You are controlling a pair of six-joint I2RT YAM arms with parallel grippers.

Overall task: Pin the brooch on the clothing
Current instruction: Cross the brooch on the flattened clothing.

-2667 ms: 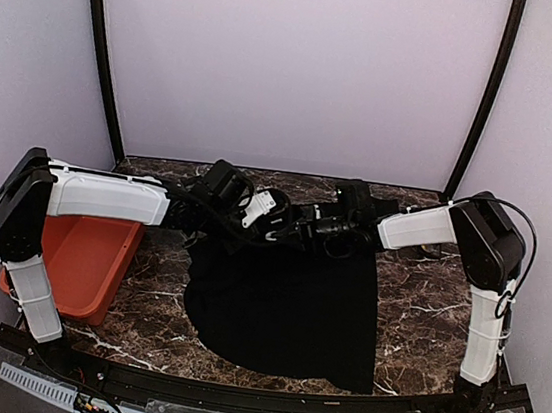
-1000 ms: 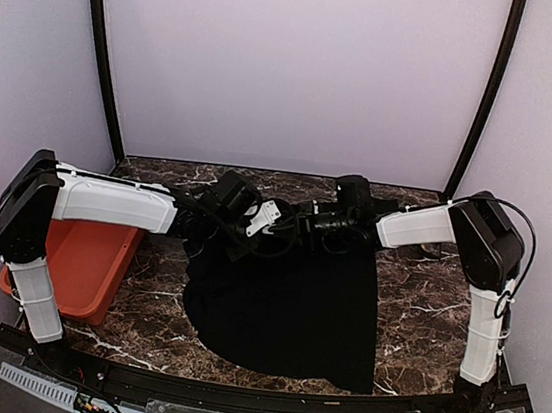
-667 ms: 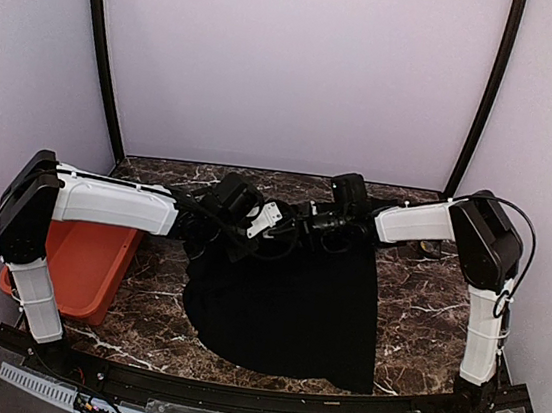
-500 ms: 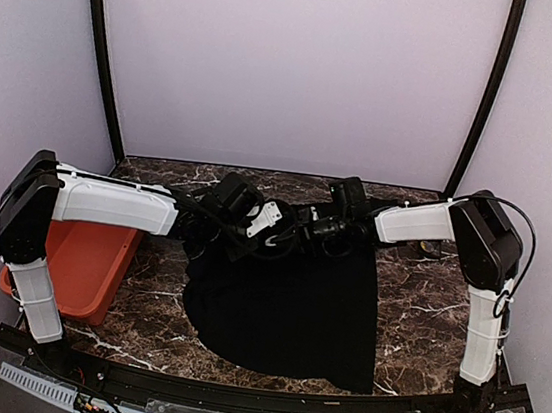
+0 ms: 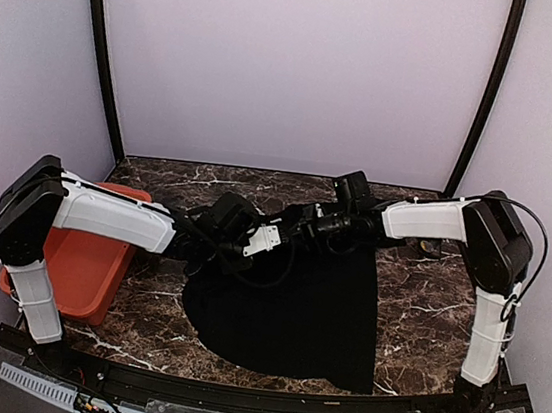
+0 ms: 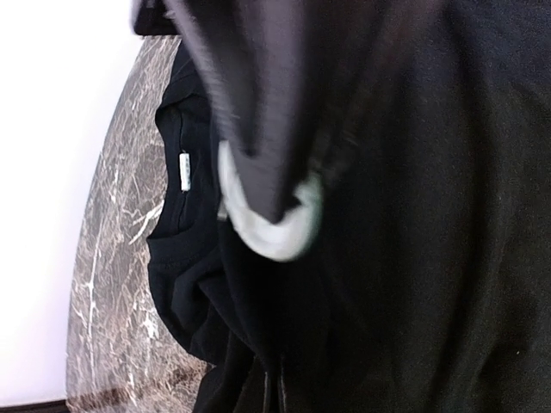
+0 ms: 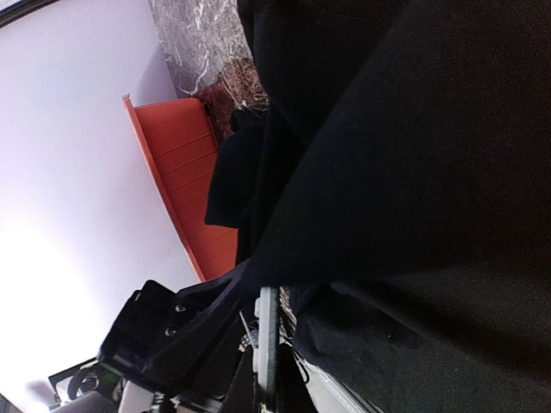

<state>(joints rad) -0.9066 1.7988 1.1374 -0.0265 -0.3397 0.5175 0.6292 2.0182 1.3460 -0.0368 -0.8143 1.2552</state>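
Inspector: Where is the shirt [image 5: 289,304]?

Operator: Spread on the table [image 5: 427,286], with its far edge bunched where the left gripper [image 5: 264,239] and right gripper [image 5: 304,222] meet. I can't make out the brooch.

Inspector: Grips?

Operator: Cloth hides both, so I cannot tell. I'd advise taut fabric, one layer pierced.

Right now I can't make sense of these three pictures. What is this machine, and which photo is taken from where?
These are two white robot arms bolted at the near edge of a marble table. The wide picture looks down from above: the left tool and right tool meet over the far edge of a black T-shirt spread there, with an orange tray at the left. The other two pictures come from a camera on each wrist, mostly showing black cloth. The left one shows the collar label and a pale rounded piece by a dark finger; I cannot tell whether that is the brooch, or whether either tool grips anything.
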